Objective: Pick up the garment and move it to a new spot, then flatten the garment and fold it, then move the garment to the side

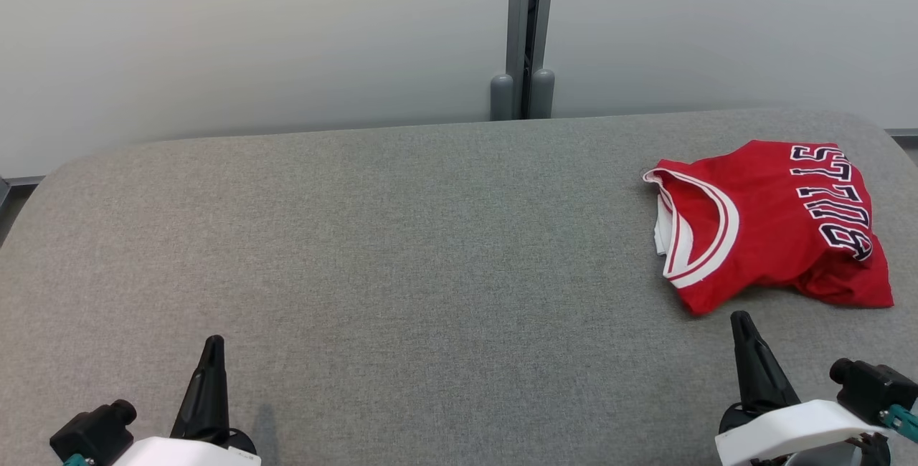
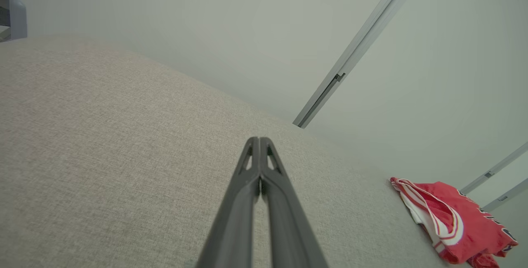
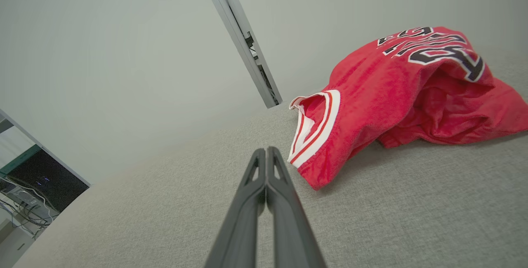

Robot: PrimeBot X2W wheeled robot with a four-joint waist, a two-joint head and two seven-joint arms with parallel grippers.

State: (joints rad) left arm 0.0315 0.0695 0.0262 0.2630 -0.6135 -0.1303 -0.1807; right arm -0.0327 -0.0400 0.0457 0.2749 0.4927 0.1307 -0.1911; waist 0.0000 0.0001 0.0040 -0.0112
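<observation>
Checking both jaws, I found them shut and empty. The red jersey (image 1: pixel 771 226) lay crumpled on the table (image 1: pixel 401 251); my right gripper (image 1: pixel 739 320) sat just short of it, the left gripper (image 1: pixel 214 342) well apart.

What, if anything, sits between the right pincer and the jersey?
Nothing visible. Bare grey cushion runs from the shut right pincer to the red jersey, which lies crumpled just ahead of its tip.
</observation>
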